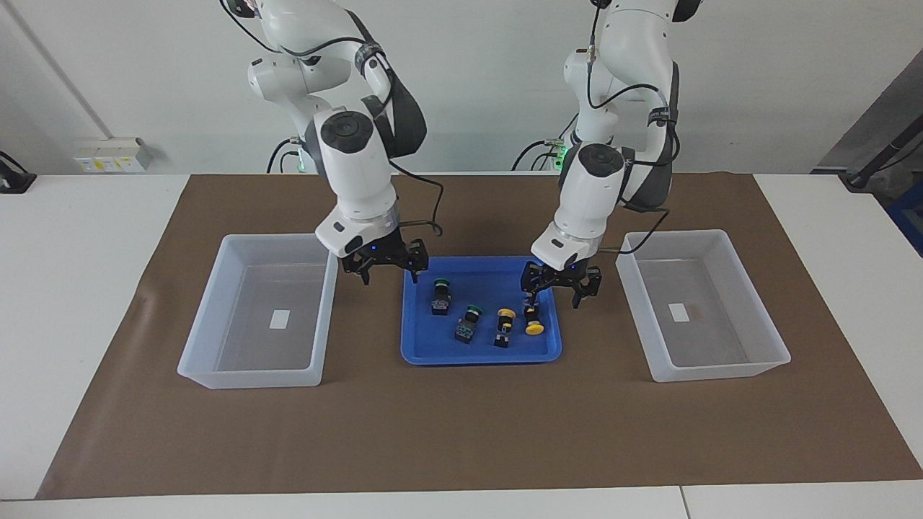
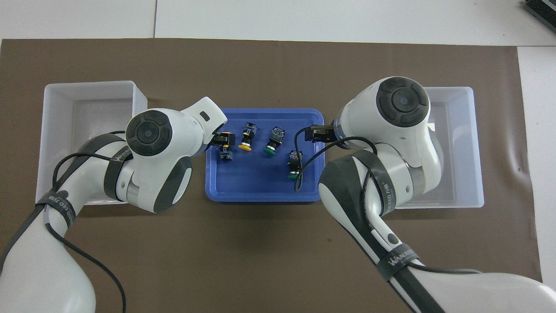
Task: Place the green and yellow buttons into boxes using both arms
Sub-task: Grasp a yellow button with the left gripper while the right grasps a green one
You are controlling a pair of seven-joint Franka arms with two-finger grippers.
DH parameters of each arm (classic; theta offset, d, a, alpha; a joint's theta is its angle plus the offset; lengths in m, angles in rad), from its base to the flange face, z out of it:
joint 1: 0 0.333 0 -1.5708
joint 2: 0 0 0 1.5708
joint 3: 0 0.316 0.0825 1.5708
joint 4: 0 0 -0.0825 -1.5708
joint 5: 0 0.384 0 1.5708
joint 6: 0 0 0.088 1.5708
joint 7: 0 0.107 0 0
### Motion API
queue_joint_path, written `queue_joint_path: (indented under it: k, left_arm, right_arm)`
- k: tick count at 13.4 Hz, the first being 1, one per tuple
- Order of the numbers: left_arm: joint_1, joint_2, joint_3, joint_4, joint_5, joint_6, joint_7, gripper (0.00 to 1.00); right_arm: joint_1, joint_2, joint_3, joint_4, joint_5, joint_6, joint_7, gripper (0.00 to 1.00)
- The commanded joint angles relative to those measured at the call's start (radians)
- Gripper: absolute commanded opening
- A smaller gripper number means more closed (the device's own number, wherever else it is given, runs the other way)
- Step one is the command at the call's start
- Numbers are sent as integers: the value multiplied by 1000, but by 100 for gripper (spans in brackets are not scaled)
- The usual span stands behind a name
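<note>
Four buttons lie in the blue tray [image 1: 477, 352]. One green button [image 1: 440, 295] is nearest the robots, and a second green button [image 1: 469, 322] lies beside a yellow button [image 1: 504, 326]. Another yellow button [image 1: 534, 322] lies toward the left arm's end. My left gripper [image 1: 554, 298] is open, low over that last yellow button, and holds nothing. My right gripper [image 1: 391, 275] is open and empty over the tray's corner by the first green button. One box [image 1: 216, 317] stands at the right arm's end, the other box [image 1: 750, 317] at the left arm's end. Both hold no buttons.
The tray [image 2: 260, 187] sits between the two boxes [image 2: 87, 93] [image 2: 471, 143] on a brown mat [image 1: 461, 432]. In the overhead view the arms' wrists cover parts of both boxes and the tray's side edges. White tabletop surrounds the mat.
</note>
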State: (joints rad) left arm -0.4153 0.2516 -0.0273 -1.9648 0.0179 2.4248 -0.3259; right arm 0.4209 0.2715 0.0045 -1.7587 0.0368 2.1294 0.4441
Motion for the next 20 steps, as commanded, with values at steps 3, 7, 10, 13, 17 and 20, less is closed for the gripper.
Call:
queue_joint_path:
  k: [3, 7, 10, 13, 17, 20]
  left_arm:
    - [-26, 41, 15, 32, -6, 7, -94, 84]
    - [-37, 81, 15, 38, -27, 20, -97, 78]
    - [-59, 94, 14, 34, -29, 30, -96, 78]
    - [-79, 100, 15, 23, -27, 27, -93, 60]
    - [-74, 89, 17, 37, -27, -27, -94, 0]
    - [-30, -24, 26, 35, -27, -97, -88, 0]
  right_arm:
    - [38, 31, 2, -112, 15, 176, -5, 100]
    - [102, 118, 2, -120, 15, 276, 7, 100]
    - [104, 120, 2, -137, 5, 276, -4, 100]
    - [104, 120, 2, -147, -2, 270, -12, 99]
    - [110, 121, 2, -157, -3, 279, -25, 61]
    - [113, 121, 2, -150, -2, 273, 8, 0]
